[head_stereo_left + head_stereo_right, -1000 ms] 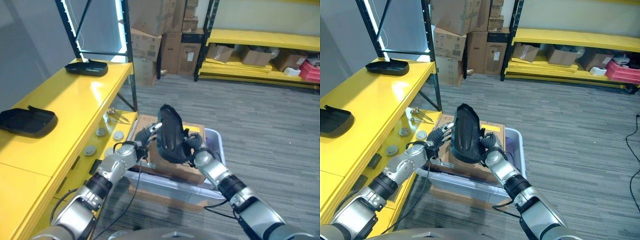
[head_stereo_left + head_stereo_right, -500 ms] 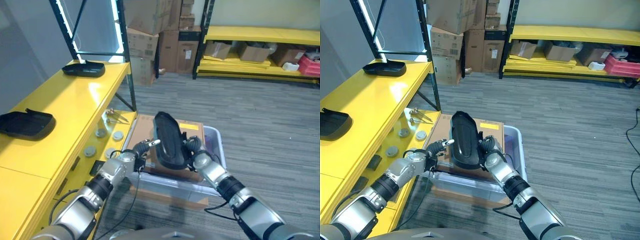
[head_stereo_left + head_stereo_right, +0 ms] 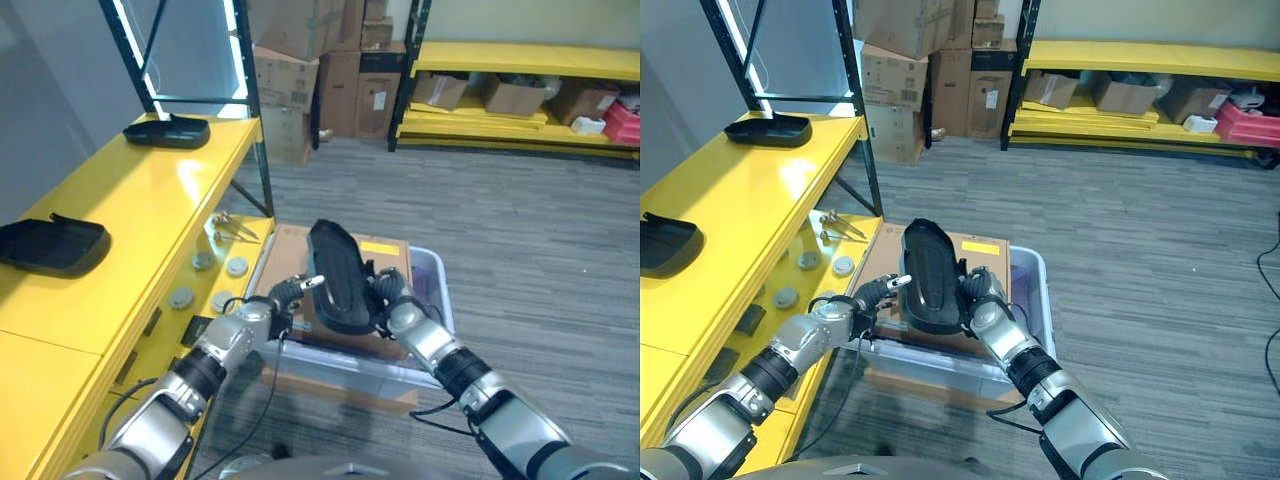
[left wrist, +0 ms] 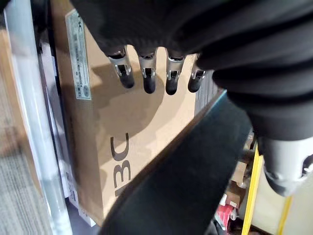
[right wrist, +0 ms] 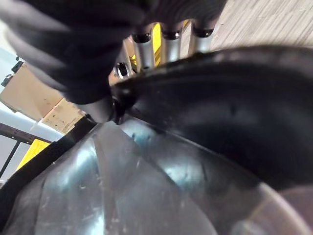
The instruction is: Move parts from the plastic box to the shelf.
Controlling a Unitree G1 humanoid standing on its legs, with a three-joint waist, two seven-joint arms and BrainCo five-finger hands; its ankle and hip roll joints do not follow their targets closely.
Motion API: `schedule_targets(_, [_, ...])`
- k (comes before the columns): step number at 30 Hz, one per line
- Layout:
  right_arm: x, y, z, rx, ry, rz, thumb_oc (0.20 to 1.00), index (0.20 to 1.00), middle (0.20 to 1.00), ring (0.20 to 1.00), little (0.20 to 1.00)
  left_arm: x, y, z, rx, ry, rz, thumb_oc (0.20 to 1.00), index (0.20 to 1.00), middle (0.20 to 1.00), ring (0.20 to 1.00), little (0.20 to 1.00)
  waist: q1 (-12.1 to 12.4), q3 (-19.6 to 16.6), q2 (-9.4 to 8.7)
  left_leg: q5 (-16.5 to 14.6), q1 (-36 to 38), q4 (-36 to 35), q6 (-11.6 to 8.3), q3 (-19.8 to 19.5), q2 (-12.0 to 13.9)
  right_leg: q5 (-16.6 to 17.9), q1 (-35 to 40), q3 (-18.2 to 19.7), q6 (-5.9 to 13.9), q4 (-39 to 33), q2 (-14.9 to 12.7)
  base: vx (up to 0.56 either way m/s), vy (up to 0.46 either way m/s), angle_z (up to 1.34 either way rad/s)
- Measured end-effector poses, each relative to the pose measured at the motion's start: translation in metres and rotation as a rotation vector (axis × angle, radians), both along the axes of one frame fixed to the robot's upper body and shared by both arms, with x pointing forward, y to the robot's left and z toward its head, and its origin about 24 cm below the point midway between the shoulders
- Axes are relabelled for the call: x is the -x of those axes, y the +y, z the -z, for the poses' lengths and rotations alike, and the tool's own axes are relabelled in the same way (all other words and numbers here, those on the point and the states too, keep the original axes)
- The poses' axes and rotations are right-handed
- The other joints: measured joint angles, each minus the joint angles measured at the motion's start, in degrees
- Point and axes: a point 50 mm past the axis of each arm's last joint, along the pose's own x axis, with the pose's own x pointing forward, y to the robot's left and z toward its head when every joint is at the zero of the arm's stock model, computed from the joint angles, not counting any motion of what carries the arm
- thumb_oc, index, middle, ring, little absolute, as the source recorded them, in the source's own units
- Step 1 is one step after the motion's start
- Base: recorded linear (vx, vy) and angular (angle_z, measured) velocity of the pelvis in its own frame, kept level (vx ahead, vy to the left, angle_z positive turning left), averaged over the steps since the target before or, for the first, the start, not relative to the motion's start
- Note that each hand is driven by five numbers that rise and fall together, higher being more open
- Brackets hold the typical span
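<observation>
Now, taking the yellow shelf (image 3: 150,200) as my landmark: two black tray-like parts (image 3: 52,243) already lie on it, with bare yellow between them. Just off its right long edge sits the clear plastic box (image 3: 1032,300), a cardboard carton (image 3: 980,252) lying in it. Above that carton I hold a long black molded part (image 3: 338,276), tilted on edge. My right hand (image 3: 980,305), on the side away from the shelf, has its fingers curled round the part's rim. My left hand (image 3: 278,297), on the shelf side, rests straight fingers beside it. I judge I should level the part and swing it shelfward, clearing the box rim.
</observation>
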Motion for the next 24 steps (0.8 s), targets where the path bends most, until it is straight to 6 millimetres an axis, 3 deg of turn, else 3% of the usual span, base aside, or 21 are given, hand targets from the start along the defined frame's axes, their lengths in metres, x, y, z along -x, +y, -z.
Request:
schedule_targets(10, [0.003,0.016,0.005,-0.017,0.019,-0.046,0.200,0.200,0.200,0.200,0.200,0.004,-0.013,0.001,0.020,0.005,0.028,1.000,1.000,1.000,1.000,1.000,0.0,0.1,-0.20,0.0,0.1,0.0,0.00,0.1,0.0,0.0,0.0,0.1,-0.04,0.1,0.1,0.00,0.000,0.00])
schedule_targets(11, [0.003,0.015,0.006,-0.013,0.023,-0.042,0.200,0.200,0.200,0.200,0.200,0.005,-0.014,0.002,0.014,0.004,0.033,0.906,0.906,0.906,0.906,0.906,0.0,0.1,-0.22,0.0,0.1,0.0,0.00,0.1,0.0,0.0,0.0,0.1,-0.05,0.1,0.1,0.00,0.000,0.00])
schedule_targets(12, [0.003,0.015,0.007,-0.011,0.026,-0.041,0.200,0.200,0.200,0.200,0.200,0.006,-0.014,0.003,0.002,0.002,0.041,0.752,0.752,0.752,0.752,0.752,0.0,0.1,-0.23,0.0,0.1,0.0,0.00,0.1,0.0,0.1,0.0,0.1,-0.05,0.1,0.1,0.00,0.000,0.00])
schedule_targets(13, [0.003,0.014,0.007,-0.009,0.029,-0.038,0.200,0.200,0.200,0.200,0.200,0.006,-0.013,0.004,-0.007,0.000,0.043,0.282,0.282,0.282,0.282,0.282,0.0,0.1,-0.24,0.0,0.1,0.0,0.00,0.1,0.0,0.1,0.0,0.1,-0.04,0.1,0.1,0.00,0.000,0.00])
schedule_targets(14, [0.004,0.014,0.008,-0.008,0.032,-0.036,0.200,0.200,0.200,0.200,0.200,0.006,-0.013,0.004,-0.014,-0.002,0.044,0.200,0.200,0.200,0.200,0.200,0.0,0.1,-0.30,0.0,0.1,0.0,0.00,0.1,0.0,0.1,0.0,0.1,-0.04,0.1,0.1,0.00,0.000,0.00])
schedule_targets(24, [0.000,0.023,0.003,0.000,0.013,-0.074,0.200,0.200,0.200,0.200,0.200,-0.003,0.010,0.003,-0.201,-0.090,0.087,0.200,0.200,0.200,0.200,0.200,-0.5,0.0,-0.42,0.0,0.4,0.0,0.00,0.3,0.0,0.2,0.1,0.4,-0.08,0.1,0.1,0.00,0.000,0.00])
